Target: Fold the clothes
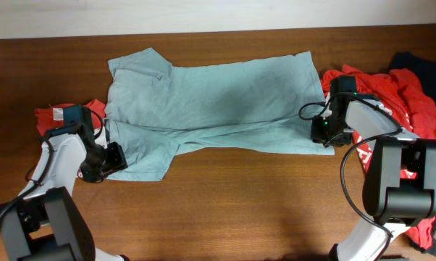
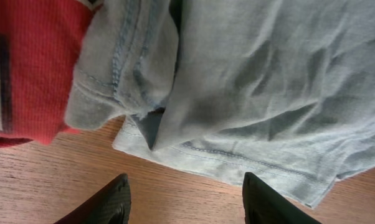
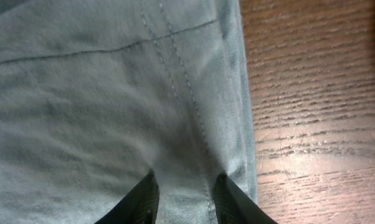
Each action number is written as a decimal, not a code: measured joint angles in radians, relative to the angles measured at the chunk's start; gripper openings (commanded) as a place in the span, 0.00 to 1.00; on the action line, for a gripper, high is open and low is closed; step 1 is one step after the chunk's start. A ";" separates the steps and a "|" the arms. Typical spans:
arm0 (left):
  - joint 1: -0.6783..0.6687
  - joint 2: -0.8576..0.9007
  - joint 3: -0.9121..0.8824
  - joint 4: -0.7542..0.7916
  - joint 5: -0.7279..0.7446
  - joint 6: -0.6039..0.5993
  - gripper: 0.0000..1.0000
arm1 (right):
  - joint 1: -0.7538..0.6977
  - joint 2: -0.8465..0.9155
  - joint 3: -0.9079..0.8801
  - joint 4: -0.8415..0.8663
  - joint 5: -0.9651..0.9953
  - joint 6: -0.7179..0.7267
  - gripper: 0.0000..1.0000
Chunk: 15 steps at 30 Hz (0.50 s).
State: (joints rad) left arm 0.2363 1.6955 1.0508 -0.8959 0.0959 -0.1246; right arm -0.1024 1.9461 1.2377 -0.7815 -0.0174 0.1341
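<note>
The pale grey-blue T-shirt (image 1: 218, 101) lies spread across the table, its front long edge folded up over the body. My left gripper (image 1: 111, 158) hovers at the shirt's front left corner by the sleeve. In the left wrist view the left gripper (image 2: 185, 186) stands open over bare wood, and the T-shirt's hem (image 2: 237, 165) lies just ahead of the fingertips. My right gripper (image 1: 323, 133) is at the shirt's right end. In the right wrist view the right gripper (image 3: 186, 180) is part open at the T-shirt (image 3: 113, 93) near its stitched hem.
A red shirt (image 1: 51, 116) lies bunched at the left, partly under the sleeve, and fills the left of the left wrist view (image 2: 32, 62). A pile of red shirts (image 1: 413, 94) and a dark navy one (image 1: 421, 61) sit at the right edge. Brown wooden table (image 1: 240, 203).
</note>
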 measured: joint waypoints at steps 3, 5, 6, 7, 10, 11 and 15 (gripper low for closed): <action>0.000 0.000 -0.006 0.011 0.000 0.000 0.54 | 0.000 0.000 0.000 -0.007 0.000 0.000 0.35; 0.000 0.000 -0.005 0.020 0.001 0.000 0.54 | 0.000 0.000 0.000 -0.011 0.000 0.000 0.35; 0.000 0.000 0.000 0.021 0.001 0.000 0.51 | 0.000 0.000 0.000 -0.014 0.000 -0.001 0.35; 0.000 0.000 0.011 0.023 0.001 0.000 0.49 | 0.000 0.000 0.000 -0.016 0.000 -0.002 0.35; 0.000 -0.010 0.113 0.055 0.001 0.003 0.13 | 0.000 0.000 0.000 -0.019 0.000 -0.003 0.35; 0.000 -0.018 0.136 0.068 -0.001 0.002 0.11 | 0.000 0.000 0.000 -0.019 0.000 -0.003 0.35; 0.014 -0.047 0.191 0.148 -0.030 0.004 0.08 | 0.000 0.000 0.000 -0.022 0.000 -0.002 0.35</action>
State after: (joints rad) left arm 0.2501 1.6482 1.2415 -0.7483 0.0658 -0.1207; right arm -0.1024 1.9461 1.2377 -0.8036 -0.0174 0.1318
